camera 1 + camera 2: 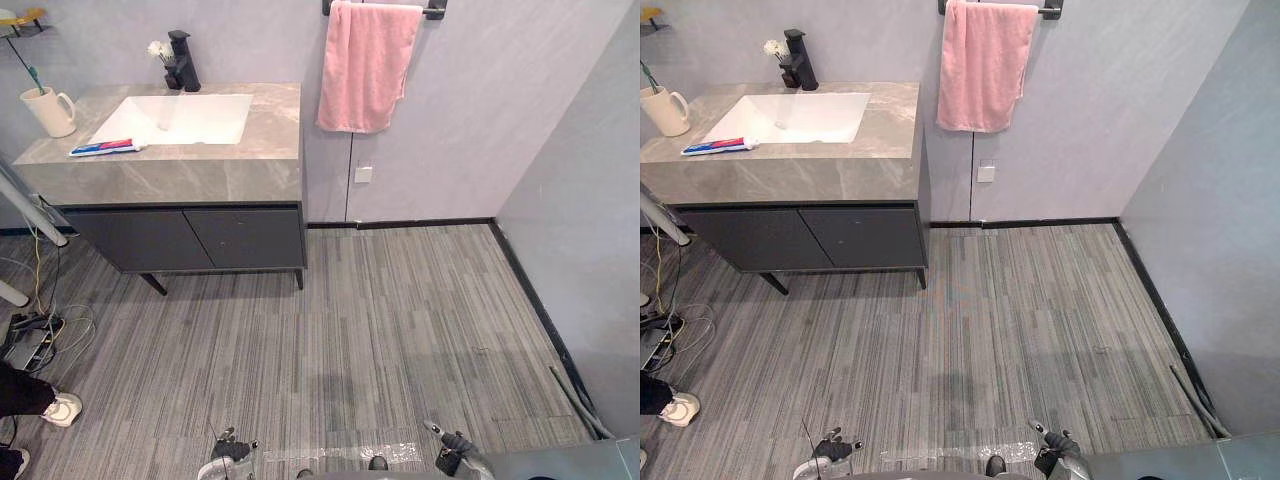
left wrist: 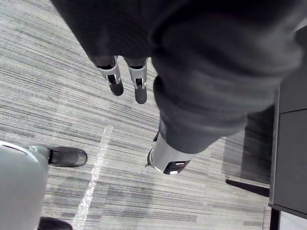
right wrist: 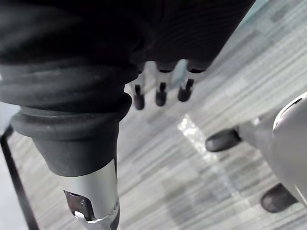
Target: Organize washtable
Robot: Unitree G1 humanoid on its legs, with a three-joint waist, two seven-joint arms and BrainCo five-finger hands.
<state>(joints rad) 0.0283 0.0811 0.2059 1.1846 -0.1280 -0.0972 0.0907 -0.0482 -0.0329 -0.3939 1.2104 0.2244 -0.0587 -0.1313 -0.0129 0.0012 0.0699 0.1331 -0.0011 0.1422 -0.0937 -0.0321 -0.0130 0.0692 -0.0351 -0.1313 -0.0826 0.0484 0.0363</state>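
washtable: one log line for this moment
washtable ahead left | toothpaste lying beside sink | mug at back left corner | left hand open over floor | right hand open over floor

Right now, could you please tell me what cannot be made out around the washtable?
Shelf: left eye view, cut off by the top-left corner.
Toothbrush lower end: left eye view, hidden inside the mug.
Cabinet contents: eye views, behind shut doors.
White flower by the faucet: eye views, too small, holder unclear.

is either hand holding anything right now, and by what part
Nothing is held. The left hand and the right hand hang open over the floor; the toothpaste tube lies on the washtable.
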